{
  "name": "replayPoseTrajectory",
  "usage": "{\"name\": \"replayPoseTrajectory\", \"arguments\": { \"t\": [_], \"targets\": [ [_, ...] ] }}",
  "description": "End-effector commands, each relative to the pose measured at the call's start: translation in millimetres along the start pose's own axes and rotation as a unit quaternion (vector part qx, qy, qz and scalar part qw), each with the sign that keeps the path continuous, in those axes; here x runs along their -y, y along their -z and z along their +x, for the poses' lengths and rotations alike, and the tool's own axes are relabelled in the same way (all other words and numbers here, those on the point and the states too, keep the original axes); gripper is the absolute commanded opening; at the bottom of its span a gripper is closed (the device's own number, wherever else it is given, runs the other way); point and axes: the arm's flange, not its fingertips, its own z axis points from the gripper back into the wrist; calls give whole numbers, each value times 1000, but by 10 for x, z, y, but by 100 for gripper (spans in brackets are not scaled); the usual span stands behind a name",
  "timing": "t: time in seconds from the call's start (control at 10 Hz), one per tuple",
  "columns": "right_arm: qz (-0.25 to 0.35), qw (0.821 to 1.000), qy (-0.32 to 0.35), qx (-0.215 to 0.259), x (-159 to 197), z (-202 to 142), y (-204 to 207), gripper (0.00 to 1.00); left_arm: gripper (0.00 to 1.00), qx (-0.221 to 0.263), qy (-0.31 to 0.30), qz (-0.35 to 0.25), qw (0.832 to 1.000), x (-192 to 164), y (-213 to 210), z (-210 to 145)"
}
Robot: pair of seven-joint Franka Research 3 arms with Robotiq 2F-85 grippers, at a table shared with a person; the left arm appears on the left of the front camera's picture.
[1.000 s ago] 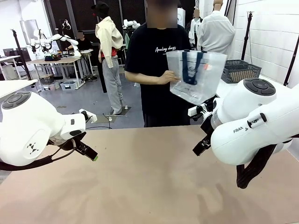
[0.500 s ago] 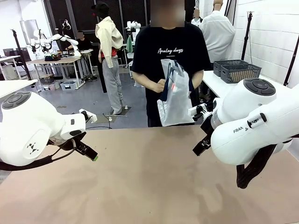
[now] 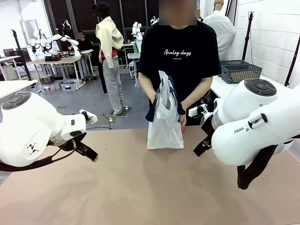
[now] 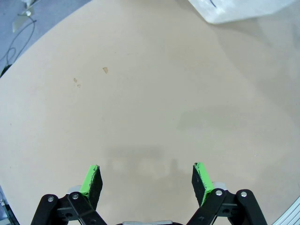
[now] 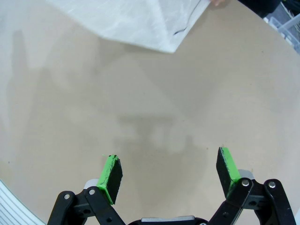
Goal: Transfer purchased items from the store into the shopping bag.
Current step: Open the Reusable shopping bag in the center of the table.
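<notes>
Shirt print: "Analog days" in white script across the chest of the black short-sleeved T-shirt [image 3: 178,70] on the person [image 3: 198,91] at the far edge of the tan table [image 3: 140,187]; a smaller line beneath is too fine to read.
Right arm casing: black capitals "FRA", the rest unclear, on the white rounded right robot arm [image 3: 255,136].
Left arm casing: a small black emblem without letters on the white rounded left robot arm [image 3: 28,126].
Bag print: nothing legible on the translucent clear plastic shopping bag [image 3: 165,129].

White arms [image 3: 28,131], black green-padded fingers [image 4: 92,180]
</notes>
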Motion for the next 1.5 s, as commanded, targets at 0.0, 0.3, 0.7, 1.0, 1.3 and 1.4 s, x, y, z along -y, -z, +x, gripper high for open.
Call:
{"name": "replayPoseTrajectory", "arguments": {
  "t": [0.0,0.3,0.7,1.0,1.3,1.4],
  "targets": [
    [0,1000,0,0,1,0,0,100,100,0,-1,0,1000,-6,0,-2],
    [0,1000,0,0,1,0,0,100,100,0,-1,0,1000,-6,0,-2],
    [0,1000,0,0,1,0,0,100,100,0,-1,0,1000,-6,0,-2],
    [0,1000,0,0,1,0,0,100,100,0,-1,0,1000,-6,0,-2],
    [22,999,21,-30,-18,161,-120,100,100,0,-9,-44,999,25,-118,101],
    [41,998,21,-44,18,283,-182,100,100,-10,-28,-55,998,40,-204,165]
  ]
}}
